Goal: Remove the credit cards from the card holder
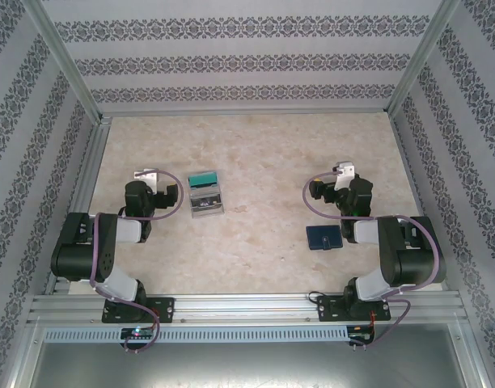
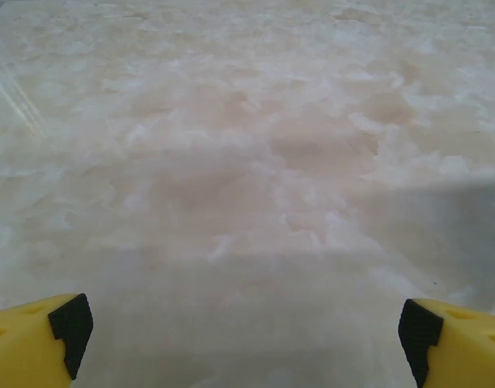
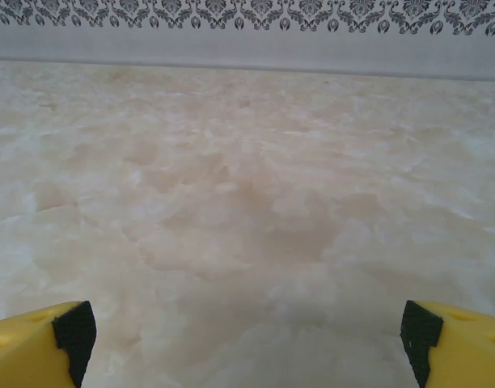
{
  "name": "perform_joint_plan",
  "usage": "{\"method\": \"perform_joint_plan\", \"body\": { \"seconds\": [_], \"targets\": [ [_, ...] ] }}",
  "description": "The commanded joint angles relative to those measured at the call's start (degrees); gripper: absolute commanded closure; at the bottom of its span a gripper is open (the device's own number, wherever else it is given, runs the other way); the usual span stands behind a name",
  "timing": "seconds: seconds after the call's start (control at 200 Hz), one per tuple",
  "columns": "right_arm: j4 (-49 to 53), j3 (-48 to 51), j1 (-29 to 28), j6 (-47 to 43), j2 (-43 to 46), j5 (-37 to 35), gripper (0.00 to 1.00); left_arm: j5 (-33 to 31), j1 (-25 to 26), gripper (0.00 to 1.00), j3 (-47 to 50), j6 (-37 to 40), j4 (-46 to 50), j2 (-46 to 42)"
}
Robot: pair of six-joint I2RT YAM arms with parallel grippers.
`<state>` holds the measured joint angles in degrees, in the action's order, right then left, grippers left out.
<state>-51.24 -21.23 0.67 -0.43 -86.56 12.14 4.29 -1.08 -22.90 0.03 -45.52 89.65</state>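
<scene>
Gaping empty: left gripper [image 2: 247, 331], right gripper [image 3: 247, 331]. Near-right wallet [image 1: 323, 237] likely light, floppy; you pin its spine, pinch slick cards' edges.

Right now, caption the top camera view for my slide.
Navy card holder by the right arm; clear box by the left arm.

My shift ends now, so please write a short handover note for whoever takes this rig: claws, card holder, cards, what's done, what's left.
Left claw: open, empty, over bare table.
Right claw: open, empty too.
Card holder: flat on the table beside the right arm, apparently folded shut.
Clear box near the left arm, a teal-green piece at its far end; possibly a card, too small to tell.
Done: nothing confirmed. Left: open the holder, empty it.
</scene>
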Motion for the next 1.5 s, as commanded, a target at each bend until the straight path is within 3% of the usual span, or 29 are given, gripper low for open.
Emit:
{"method": "perform_joint_plan", "body": {
  "seconds": [0.0, 0.355, 0.55, 0.734, 0.864, 0.964, 1.074, 1.184, 1.334, 1.499],
  "targets": [
    [-2.2, 0.4, 0.8, -0.7, 0.3, 1.6, 0.02, -0.7, 0.5, 0.01, -1.0, 0.2, -1.5, -0.3],
    [-1.9, 0.2, 1.1, -0.2, 0.1, 1.8, 0.02, -0.5, 0.6, 0.01, -1.1, 0.2, -1.4, -0.3],
    [0.0, -0.8, 1.1, 1.8, 0.2, -4.3, 0.02, -0.7, 0.3, 0.01, -1.9, -0.1, 0.2, -0.8],
    [2.1, -0.4, 0.9, 2.9, 4.3, -8.0, 0.02, -8.9, 0.3, 0.01, -5.9, -3.5, 11.2, -5.2],
    [12.3, -1.7, 0.0, 5.2, 12.7, -16.8, 0.02, -14.0, 0.3, 0.01, -6.5, -5.6, 16.4, -11.2],
    [25.3, -5.0, 0.4, 17.5, 20.3, -24.5, 0.02, -17.6, 0.3, 0.01, -10.0, -9.4, 26.8, -17.5],
    [38.1, -8.4, 1.0, 27.1, 28.0, -20.6, 0.02, -16.3, 0.2, 0.01, -15.2, -14.3, 39.9, -22.2],
    [49.9, -9.0, 2.1, 41.1, 34.1, -23.1, 0.02, -15.3, 0.1, 0.01, -20.0, -23.4, 51.2, -26.8],
    [63.9, -11.0, 2.4, 45.1, 39.9, -17.5, 0.02, -10.5, 0.0, 0.01, -21.5, -32.4, 56.3, -31.8],
    [88.6, -15.4, -0.2, 50.4, 40.8, -16.4, 0.02, -6.0, 1.3, 0.01, -24.3, -32.7, 61.4, -30.5]
  ]
}}
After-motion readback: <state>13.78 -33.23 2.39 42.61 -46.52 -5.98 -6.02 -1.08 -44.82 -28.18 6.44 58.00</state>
